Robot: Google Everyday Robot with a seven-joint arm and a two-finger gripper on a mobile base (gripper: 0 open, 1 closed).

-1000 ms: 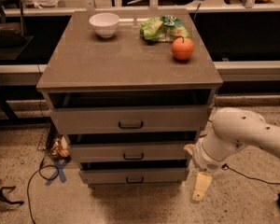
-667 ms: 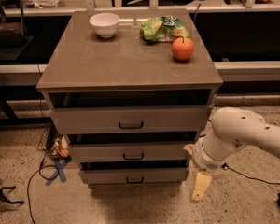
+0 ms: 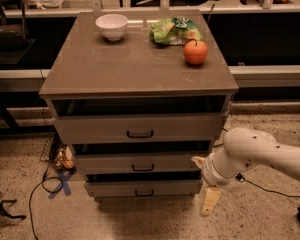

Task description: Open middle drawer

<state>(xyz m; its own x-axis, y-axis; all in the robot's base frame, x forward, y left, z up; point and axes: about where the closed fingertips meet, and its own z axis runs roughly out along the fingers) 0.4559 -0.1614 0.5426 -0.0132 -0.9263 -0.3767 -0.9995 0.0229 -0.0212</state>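
- the middle drawer point(image 3: 110, 163) is the second of three grey fronts in the cabinet point(image 3: 135, 69). it lies below the taller top drawer point(image 3: 90, 129) and above the bottom drawer point(image 3: 110, 188).
- judged state: shut or nearly shut, with a dark gap above the front.
- handling, judged: a stiff, rigid box on slides. it looks light to moderate in weight, not fragile, and should travel straight out from the cabinet face.
- grasp point: the small black bar handle point(image 3: 142, 167) at the centre of the front. the flat front gives no other purchase. the bar is thin and smooth, so slip is possible.
- the gripper point(image 3: 209, 201) hangs off the cabinet's lower right corner, near the floor and apart from the handle. it is released.
- markings: no readable brand, label or writing on the cabinet or drawers. the green packet point(image 3: 175, 30) on the cabinet top shows no legible print.
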